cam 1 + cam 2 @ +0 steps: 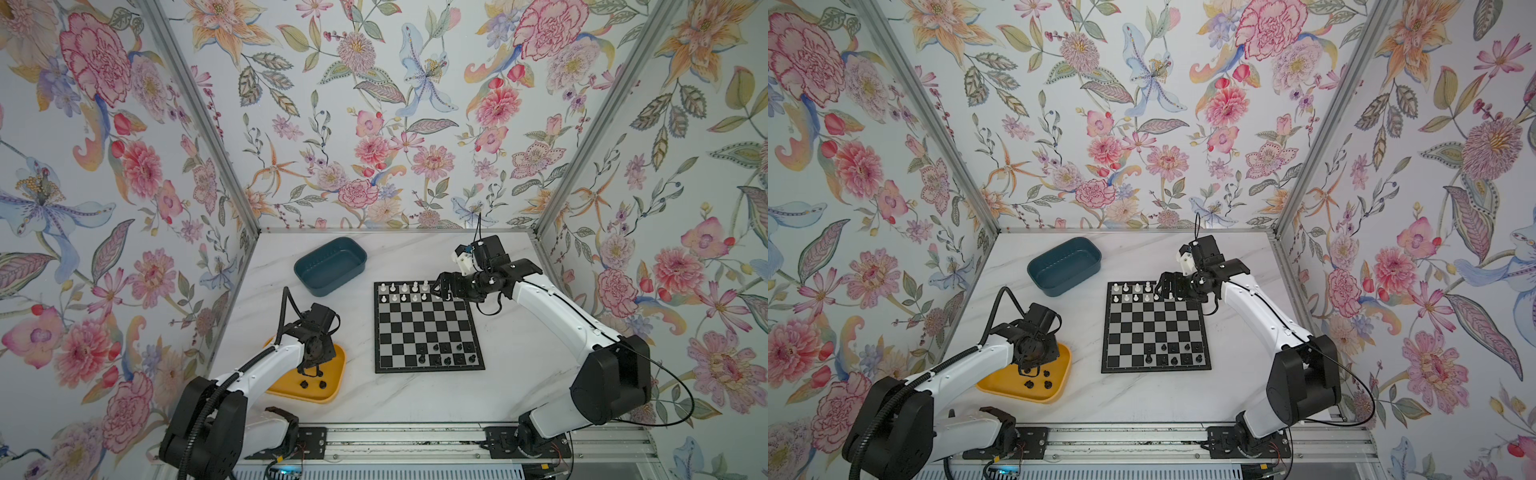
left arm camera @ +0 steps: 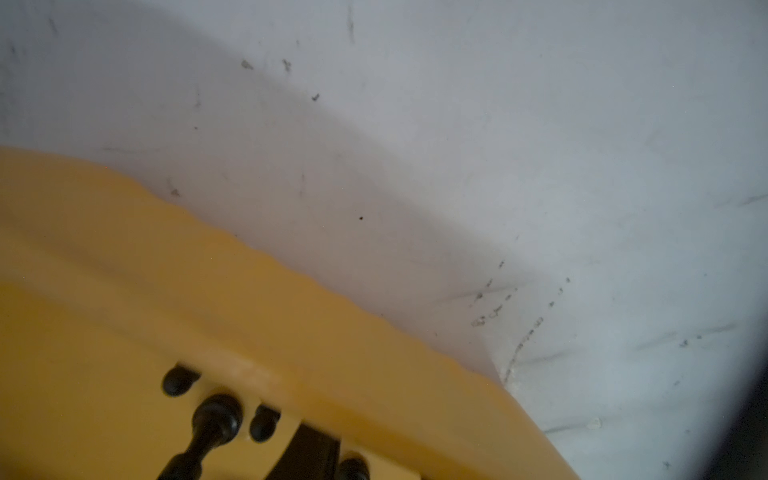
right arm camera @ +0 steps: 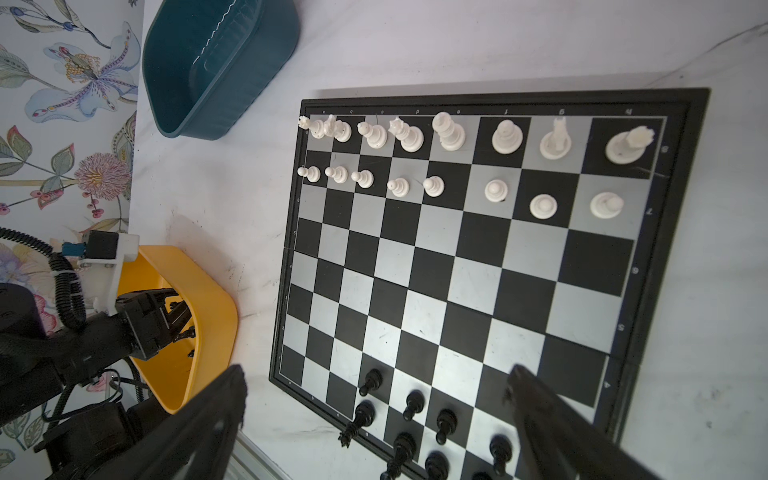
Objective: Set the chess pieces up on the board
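Finding the board (image 1: 415,328) mid-worktop (image 1: 415,399), with the white pieces (image 3: 449,133) filling both rows toward the far edge; that side is looking complete. The black pieces (image 1: 447,360) are occupying only the right part of the near rows, and more are lying in the yellow tray (image 1: 332,392) by the near left corner. The left gripper (image 1: 309,370) is reaching into that tray with jaws narrow; whether it is gripping a piece cannot be told. The right gripper (image 1: 441,292) is hovering wide and empty over the white rows. The teal tray (image 1: 328,289), far left, is obstructing nothing.
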